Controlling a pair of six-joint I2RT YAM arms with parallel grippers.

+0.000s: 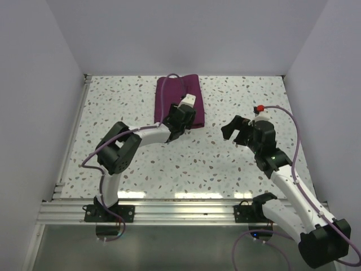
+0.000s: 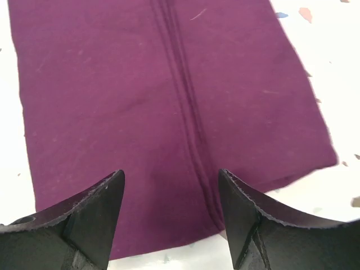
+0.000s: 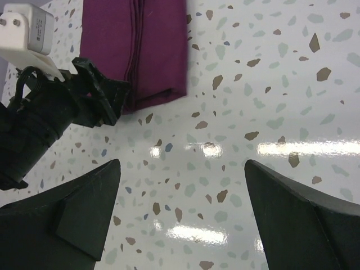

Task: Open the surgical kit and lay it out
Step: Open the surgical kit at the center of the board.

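The left jaws stood parted, their 2 dark fingers (image 2: 84, 225) spread with nothing gripped between them. In the gap lay the near end of the dark purple cloth wrap (image 2: 140, 112), and a raised fold line ran down its middle toward the right-hand finger. Whether the fingertips touched the cloth could not be told from the wrist view. The wrap's near edge showed between the fingers, with speckled worktop (image 2: 337, 67) on either side of it.

The right jaws were wide apart and held nothing. Both fingers (image 3: 304, 225) framed bare, glossy worktop. Farther out in that wrist view, the wrap's near right corner sat at upper left, and the left arm's black wrist (image 3: 50, 118) with its white camera block (image 3: 25, 28) sat just beside that corner.

From above, the wrap lay flat and folded shut at the far middle of the worktop, close to the back wall. The left arm (image 1: 141, 135) reached forward and to the right from its base, so its jaws sat over the wrap's near right end. The right arm (image 1: 282, 169) leaned in from the right, with its jaws pointing left and well apart from the wrap. A small red part (image 1: 259, 108) sat on its wrist. Purple cables (image 1: 293, 130) looped along both arms, and a metal rail (image 1: 180, 209) ran along the near edge.
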